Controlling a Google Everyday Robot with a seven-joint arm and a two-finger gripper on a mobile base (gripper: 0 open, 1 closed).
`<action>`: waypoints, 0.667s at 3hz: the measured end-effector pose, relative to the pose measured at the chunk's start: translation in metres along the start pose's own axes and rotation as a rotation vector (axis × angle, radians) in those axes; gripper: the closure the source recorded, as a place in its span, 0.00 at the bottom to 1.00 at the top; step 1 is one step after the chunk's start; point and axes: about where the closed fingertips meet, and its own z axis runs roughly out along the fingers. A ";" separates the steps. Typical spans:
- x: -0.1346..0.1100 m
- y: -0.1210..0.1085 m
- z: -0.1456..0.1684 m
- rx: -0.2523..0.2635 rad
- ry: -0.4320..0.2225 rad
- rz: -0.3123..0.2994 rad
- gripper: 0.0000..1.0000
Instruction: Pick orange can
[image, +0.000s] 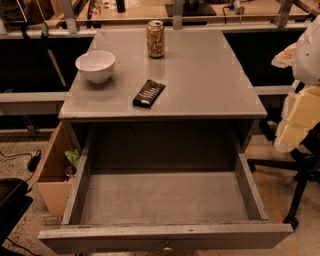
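Observation:
The orange can (155, 39) stands upright at the far middle of the grey table top (200, 75). It is orange-tan with pale lettering and a silver top. My gripper (296, 122) shows as pale white and yellow parts at the right edge of the view, beside the table's right side. It is well to the right of the can and nearer to me, and touches nothing on the table.
A white bowl (95, 65) sits at the table's left. A flat black snack bar wrapper (149, 93) lies near the front middle. An open drawer (165, 197) juts out below the table. A cardboard box (55, 170) stands at the left, a black chair base (297, 190) at the right.

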 end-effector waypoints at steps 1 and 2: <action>0.000 0.000 0.000 0.000 0.000 0.000 0.00; -0.002 -0.011 0.000 0.048 -0.024 0.010 0.00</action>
